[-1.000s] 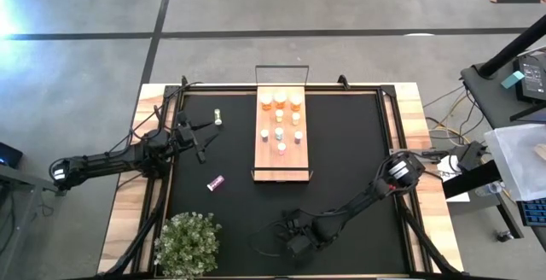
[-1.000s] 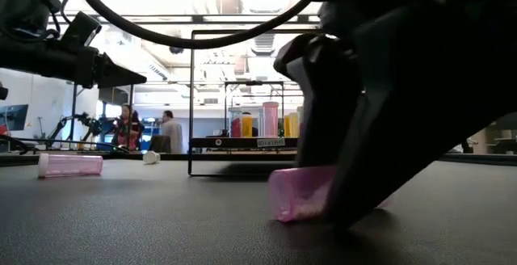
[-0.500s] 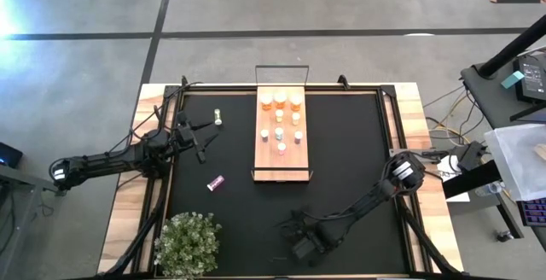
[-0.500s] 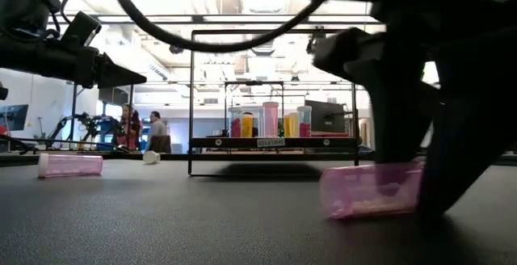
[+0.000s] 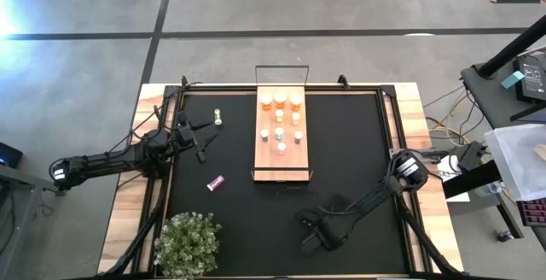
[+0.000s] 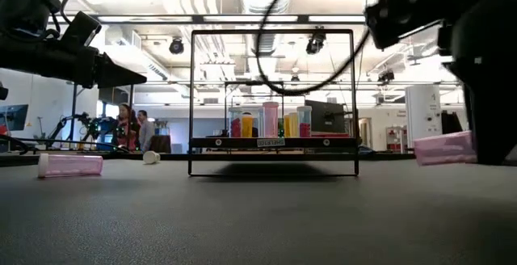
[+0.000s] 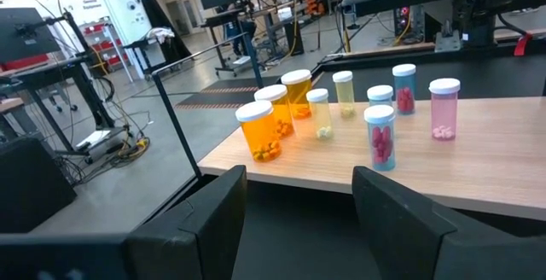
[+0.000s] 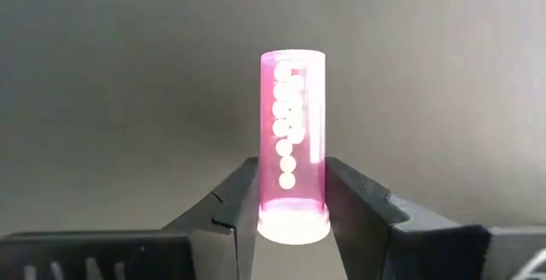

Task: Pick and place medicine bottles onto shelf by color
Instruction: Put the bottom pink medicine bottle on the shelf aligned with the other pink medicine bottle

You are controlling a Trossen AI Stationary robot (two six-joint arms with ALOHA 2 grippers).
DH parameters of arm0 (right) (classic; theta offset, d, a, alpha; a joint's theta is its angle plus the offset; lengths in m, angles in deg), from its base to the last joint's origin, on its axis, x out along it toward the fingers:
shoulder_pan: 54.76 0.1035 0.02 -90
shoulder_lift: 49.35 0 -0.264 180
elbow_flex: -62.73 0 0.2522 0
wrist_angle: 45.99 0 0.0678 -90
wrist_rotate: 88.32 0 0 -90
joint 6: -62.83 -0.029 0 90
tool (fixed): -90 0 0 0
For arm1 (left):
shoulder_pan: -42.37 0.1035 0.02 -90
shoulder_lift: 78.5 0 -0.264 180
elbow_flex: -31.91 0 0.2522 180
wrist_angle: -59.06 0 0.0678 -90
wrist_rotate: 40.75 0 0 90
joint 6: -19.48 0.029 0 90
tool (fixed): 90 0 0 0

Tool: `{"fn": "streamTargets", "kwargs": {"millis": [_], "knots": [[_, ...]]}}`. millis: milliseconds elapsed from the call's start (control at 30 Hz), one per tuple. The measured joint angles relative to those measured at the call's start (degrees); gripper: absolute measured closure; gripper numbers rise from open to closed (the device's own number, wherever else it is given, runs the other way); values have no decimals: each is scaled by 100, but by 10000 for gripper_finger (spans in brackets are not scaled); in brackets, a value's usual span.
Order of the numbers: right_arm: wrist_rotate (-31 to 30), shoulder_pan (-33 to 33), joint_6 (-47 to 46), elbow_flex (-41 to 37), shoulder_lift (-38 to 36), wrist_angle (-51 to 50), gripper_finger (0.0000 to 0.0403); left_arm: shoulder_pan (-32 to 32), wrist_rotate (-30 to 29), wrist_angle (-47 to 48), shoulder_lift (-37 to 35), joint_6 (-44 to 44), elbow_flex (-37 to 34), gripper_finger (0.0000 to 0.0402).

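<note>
The right gripper's jaws were clamped on a slim pink bottle, one dark finger pressed to each side of its lower body just above the white cap, which sat between the finger roots. The rest of the bottle stood out beyond the fingertips, small white pills stacked inside it. In the high view that gripper hung over the near part of the black mat, short of the shelf's near end; the low view showed the bottle carried lengthwise, clear of the mat.

The left gripper's jaws stood apart with nothing between them. Ahead of them, past the fingertips, lay the light-wood shelf with its standing bottles: three amber bottles at the end nearer the black wire frame, then two pale slim ones, then three blue ones and a pink one. In the high view the left gripper waited at the mat's left side, level with the shelf's middle.

Two bottles lay away from either pair of jaws. A second pink bottle lay on its side on the mat, between the left gripper and a small potted plant at the near left corner. A small pale bottle sat just beyond the left gripper, toward the far edge. People stood in the room behind the table
</note>
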Motion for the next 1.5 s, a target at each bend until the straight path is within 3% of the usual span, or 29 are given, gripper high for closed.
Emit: {"fn": "streamTargets", "kwargs": {"millis": [133,333,533,667,933,1100,1233,1367,1500], "knots": [[141,7,-789,-36,-2,14,282,0,0,0,4,0,0,203],[578,-15,-1046,-54,-7,828,278,0,0,-2,0,0,0,203],[595,-44,-327,-60,2,1757,278,-1,0,0,2,2,0,203],[579,-69,182,-67,33,1799,273,0,0,0,4,2,0,203],[644,-189,600,-65,35,1803,217,-2,0,0,4,0,0,203],[1310,-266,2106,71,-9,1469,189,-1,0,0,3,0,0,203],[1352,-308,3126,480,-44,472,188,-2,0,-2,-2,2,0,203],[1162,-313,4450,854,-44,-369,195,0,0,-1,-4,2,0,203],[496,-167,6798,970,-48,-412,203,-1,0,0,0,0,0,203]]}}
